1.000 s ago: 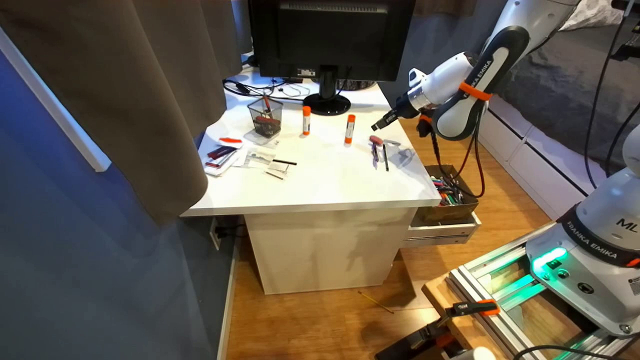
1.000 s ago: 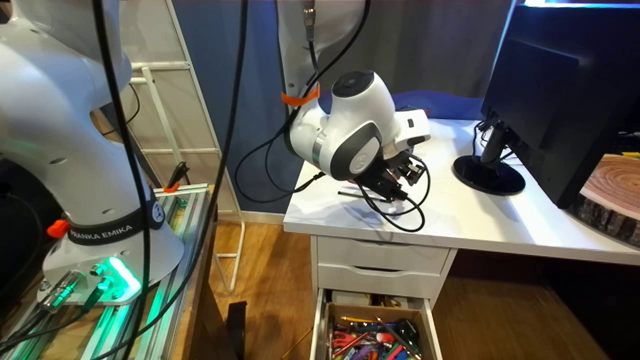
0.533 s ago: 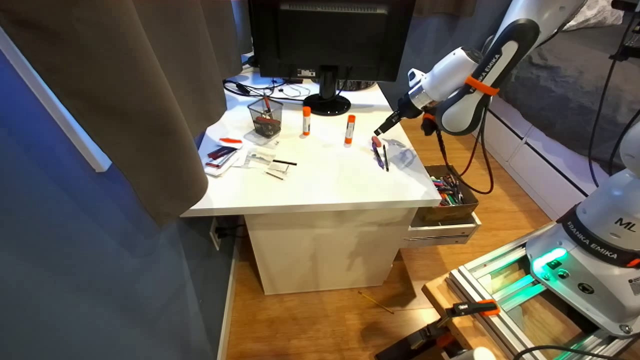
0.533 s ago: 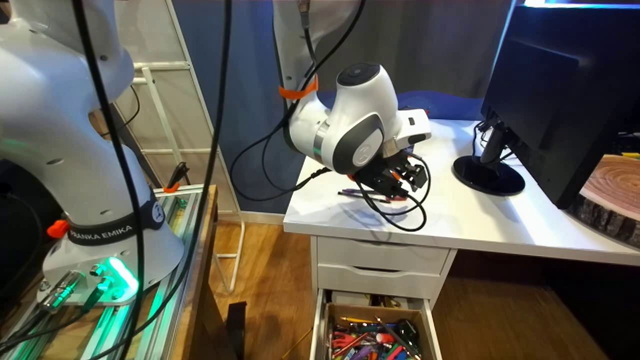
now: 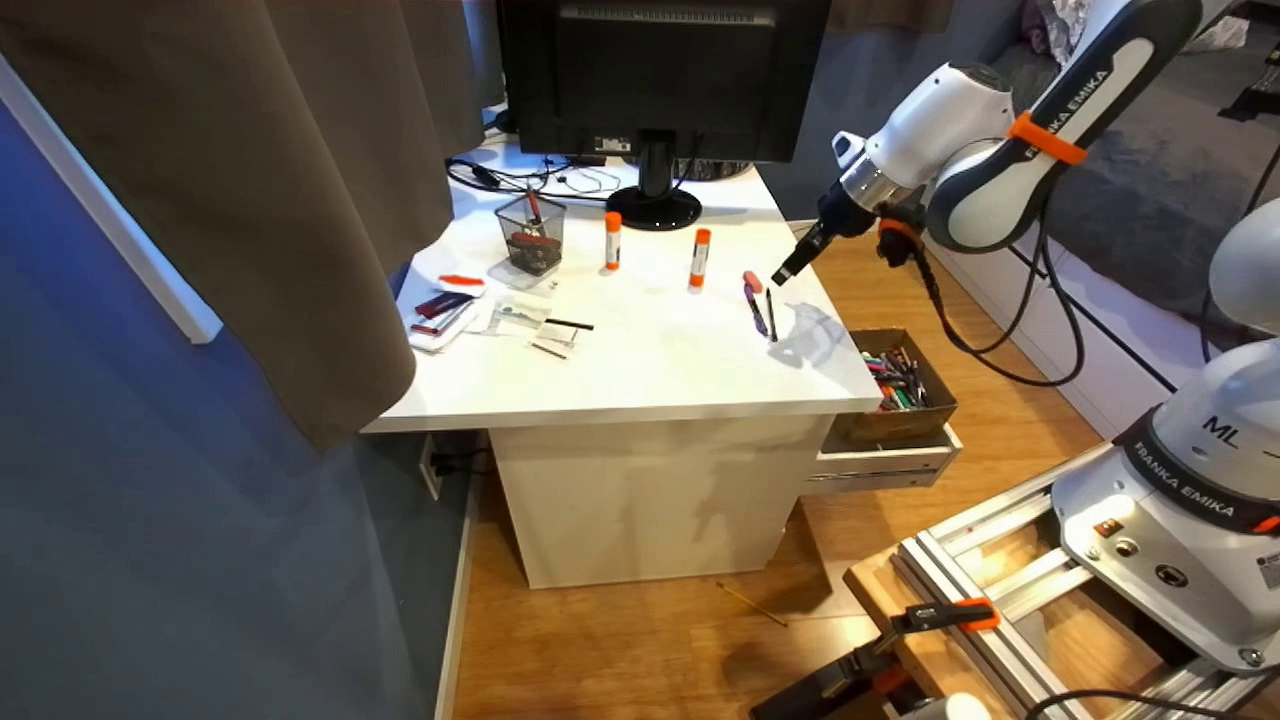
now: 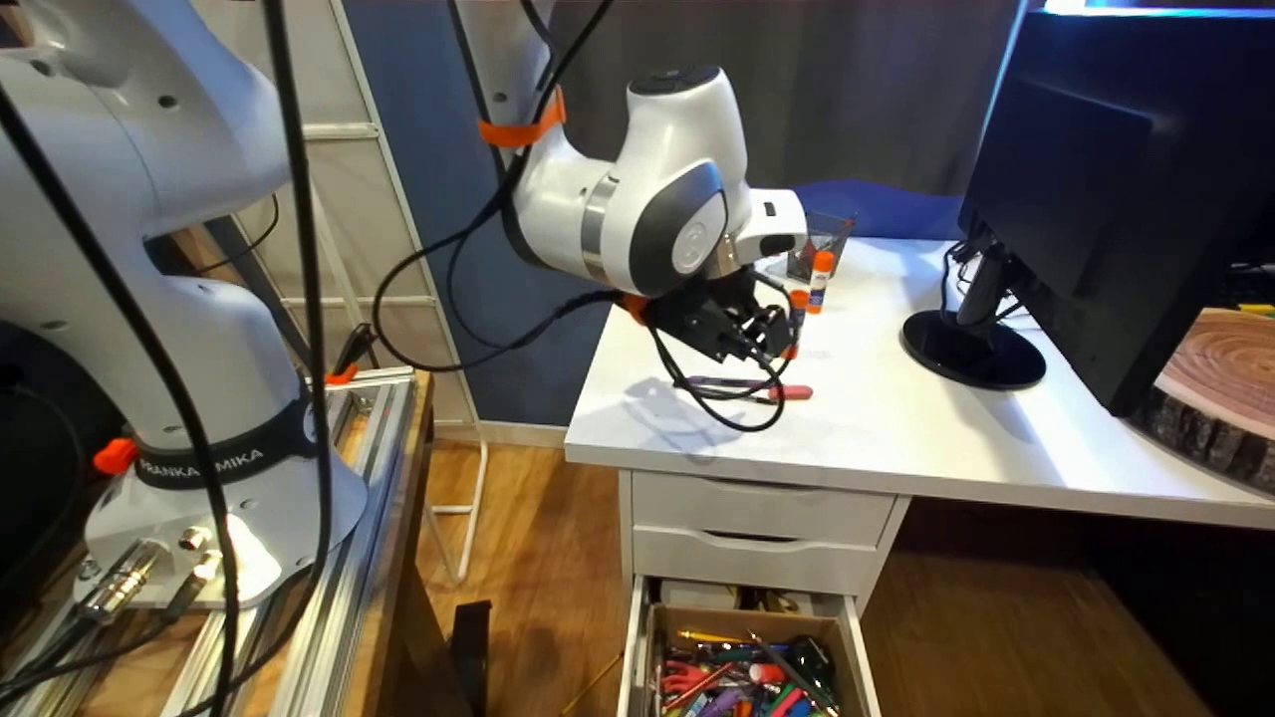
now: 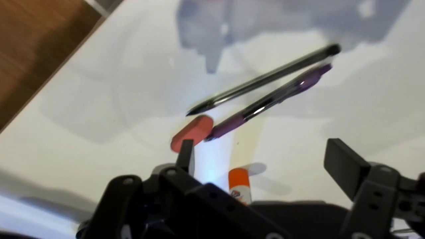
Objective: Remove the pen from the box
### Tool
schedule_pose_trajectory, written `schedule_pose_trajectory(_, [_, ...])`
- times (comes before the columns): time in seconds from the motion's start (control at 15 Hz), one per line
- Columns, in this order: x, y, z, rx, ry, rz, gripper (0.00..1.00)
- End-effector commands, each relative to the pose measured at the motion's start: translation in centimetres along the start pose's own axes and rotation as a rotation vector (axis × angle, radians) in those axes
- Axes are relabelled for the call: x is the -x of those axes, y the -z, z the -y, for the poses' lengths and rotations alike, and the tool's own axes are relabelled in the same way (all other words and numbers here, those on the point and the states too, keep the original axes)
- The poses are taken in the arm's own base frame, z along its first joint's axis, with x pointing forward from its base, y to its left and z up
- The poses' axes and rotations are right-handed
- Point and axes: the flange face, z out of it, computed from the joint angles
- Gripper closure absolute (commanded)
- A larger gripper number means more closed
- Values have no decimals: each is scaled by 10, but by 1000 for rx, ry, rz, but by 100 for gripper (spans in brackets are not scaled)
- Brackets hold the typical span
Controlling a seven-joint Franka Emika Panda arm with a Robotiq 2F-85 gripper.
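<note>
Your claw (image 7: 260,152) is released, spread wide above the white tabletop (image 5: 640,380). You have the dark pen (image 7: 265,79) lying flat on that tabletop, just beside a purple pen (image 7: 272,100), its pointed tip near a pink block (image 7: 194,129). In both exterior views, the well-filled brown box (image 5: 890,428) sits lower down in an open drawer (image 5: 885,465).

The pen (image 7: 265,78) is black, the other pen (image 7: 267,103) purple and black, the eraser (image 7: 193,132) coral, the box (image 5: 890,427) brown, the counter (image 5: 650,375) white.

Fingers (image 7: 345,162) nearer the base (image 5: 1200,550) — its light (image 6: 251,563) turned from green to white.
</note>
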Motion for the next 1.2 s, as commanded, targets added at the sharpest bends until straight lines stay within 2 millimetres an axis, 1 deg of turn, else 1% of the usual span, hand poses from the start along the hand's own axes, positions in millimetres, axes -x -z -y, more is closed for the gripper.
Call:
schedule_pose_trajectory(0.0, [36,15,18,-4,-24,113,0])
schedule_pose_trajectory(0.07, [44,17,17,-16,-34,127,0])
schedule_pose_trajectory(0.27, [57,30,3,-12,-86,123,0])
schedule_pose_trajectory(0.33, [50,35,-11,-1,-107,108,0])
schedule_pose_trajectory(0.53, [53,53,-34,36,-174,102,0])
schedule_pose_trajectory(0.73, [56,71,-54,91,-227,147,0])
schedule_pose_trajectory(0.87, [50,89,-66,120,-250,158,0])
schedule_pose_trajectory(1.0, [44,110,-76,150,-254,189,0])
schedule_pose_trajectory(1.13, [41,137,-82,172,-259,220,0])
